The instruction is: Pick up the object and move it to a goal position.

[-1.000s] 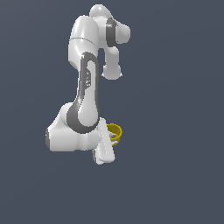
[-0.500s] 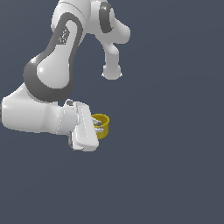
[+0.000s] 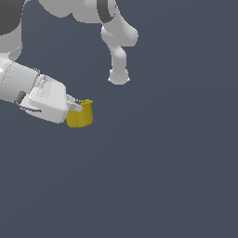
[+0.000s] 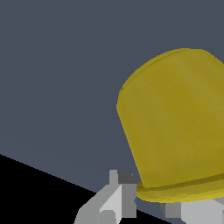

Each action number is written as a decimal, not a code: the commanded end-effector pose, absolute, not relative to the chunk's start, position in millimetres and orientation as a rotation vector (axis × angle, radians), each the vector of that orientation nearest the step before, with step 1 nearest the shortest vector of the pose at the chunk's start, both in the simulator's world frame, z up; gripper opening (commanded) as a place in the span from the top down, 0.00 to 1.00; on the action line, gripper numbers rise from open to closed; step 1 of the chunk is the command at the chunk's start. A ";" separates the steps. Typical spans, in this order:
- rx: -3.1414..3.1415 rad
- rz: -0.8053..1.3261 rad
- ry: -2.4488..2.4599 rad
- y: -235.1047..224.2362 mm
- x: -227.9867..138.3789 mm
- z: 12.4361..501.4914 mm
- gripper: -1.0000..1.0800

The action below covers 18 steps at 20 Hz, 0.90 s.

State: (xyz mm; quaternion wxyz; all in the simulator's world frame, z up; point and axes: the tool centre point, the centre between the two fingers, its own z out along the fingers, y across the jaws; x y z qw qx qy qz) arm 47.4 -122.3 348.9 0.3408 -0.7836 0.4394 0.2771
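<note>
The mustard-yellow cup [image 3: 81, 116] hangs in the air at the exterior view's left, tilted with its rim toward the hand. My gripper [image 3: 76, 107] is shut on the cup's rim, and the white hand [image 3: 49, 99] lies to its left. In the wrist view the cup [image 4: 175, 122] fills much of the picture, its base pointing away from the camera. One grey finger [image 4: 120, 192] presses the outside of the rim and the other [image 4: 192, 213] shows at the rim's other side. My gripper [image 4: 151, 199] grips the cup's wall.
Another link of the arm [image 3: 118, 51] hangs down just above and to the right of the cup. A plain dark grey ground [image 3: 162, 162] lies under everything. No goal marker shows.
The gripper has carried the cup up and toward the exterior view's left. The arm has swung nearer the camera and looks larger. The cup has tilted slightly.
</note>
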 end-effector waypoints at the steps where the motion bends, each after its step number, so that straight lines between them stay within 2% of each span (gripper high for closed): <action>1: -2.054 0.678 1.094 -138.4 40.0 377.3 1.00; 8: -2.075 0.593 0.996 -174.5 22.7 431.7 1.00; 18: -2.079 0.556 0.952 -192.0 14.7 454.9 1.00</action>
